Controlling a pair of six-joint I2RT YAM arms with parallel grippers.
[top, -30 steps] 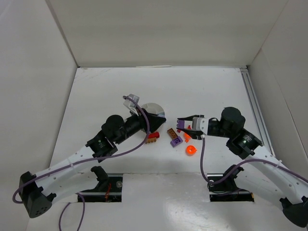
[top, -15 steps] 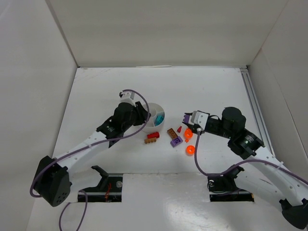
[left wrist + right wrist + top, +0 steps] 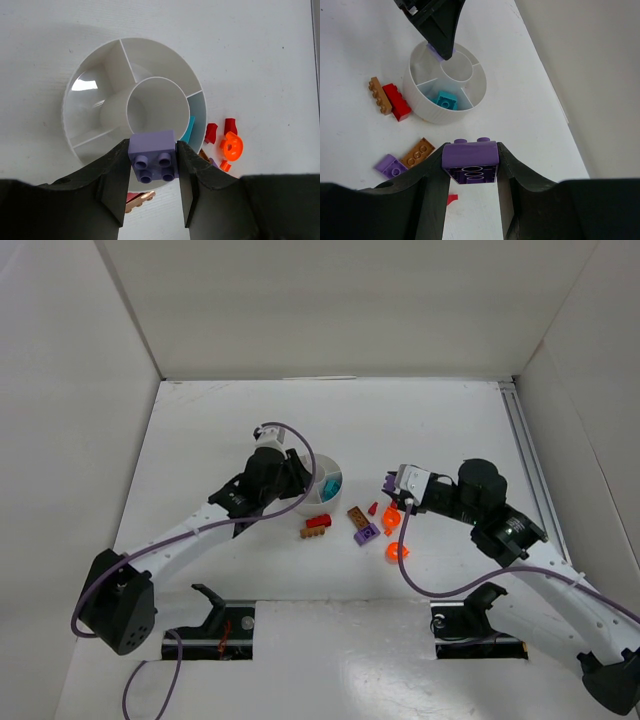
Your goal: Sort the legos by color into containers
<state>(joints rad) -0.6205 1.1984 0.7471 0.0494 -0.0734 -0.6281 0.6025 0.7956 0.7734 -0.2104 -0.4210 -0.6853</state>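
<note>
The white round dish (image 3: 75, 95) has wedge compartments around a central cup; one wedge holds a teal lego (image 3: 445, 101). My left gripper (image 3: 152, 167) is shut on a purple four-stud lego (image 3: 152, 160), hovering over the dish's left side. My right gripper (image 3: 470, 165) is shut on a second purple lego (image 3: 470, 156), above the table to the right of the dish (image 3: 320, 504). On the table lie a red lego (image 3: 318, 522), a brown one (image 3: 312, 533), a brown plate (image 3: 355, 513), a purple piece (image 3: 365, 533) and orange pieces (image 3: 394, 552).
White walls enclose the table on the left, back and right. A metal rail (image 3: 525, 455) runs along the right edge. The purple cable (image 3: 408, 540) of the right arm hangs over the orange pieces. A tiny red piece (image 3: 451, 199) lies under the right gripper.
The left arm has swung down and left, so more of the dish shows. The right gripper has drawn back slightly right with its purple lego.
</note>
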